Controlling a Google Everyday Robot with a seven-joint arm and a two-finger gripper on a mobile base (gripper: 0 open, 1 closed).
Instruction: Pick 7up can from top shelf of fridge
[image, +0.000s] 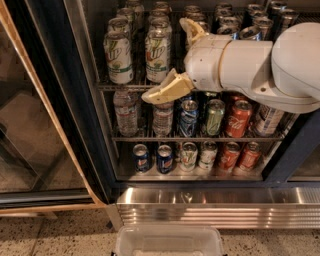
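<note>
- Overall, the frame is filled by the fridge, whose glass door is swung open to the left, so that three wire racks of drinks are exposed above the ribbed steel base.
- A white robot arm is reached in from the right, across the upper and middle racks.
- A clear plastic tub is seen on the floor below the base panel.
- The top shelf is stocked with rows of tall cans running back into the cabinet.
- The claw is held at the front of that shelf and is spread wide, with nothing gripped. One tan finger lies low across the front rail and the other is raised near the can tops.
- The 7up can stands upright in the front row, just above the low finger; whether it is touched probably cannot be settled from this angle.
- A matching white-and-green can is set just to its left.
- On the middle rack, water bottles, a blue can, a green can and a red can are lined up.
</note>
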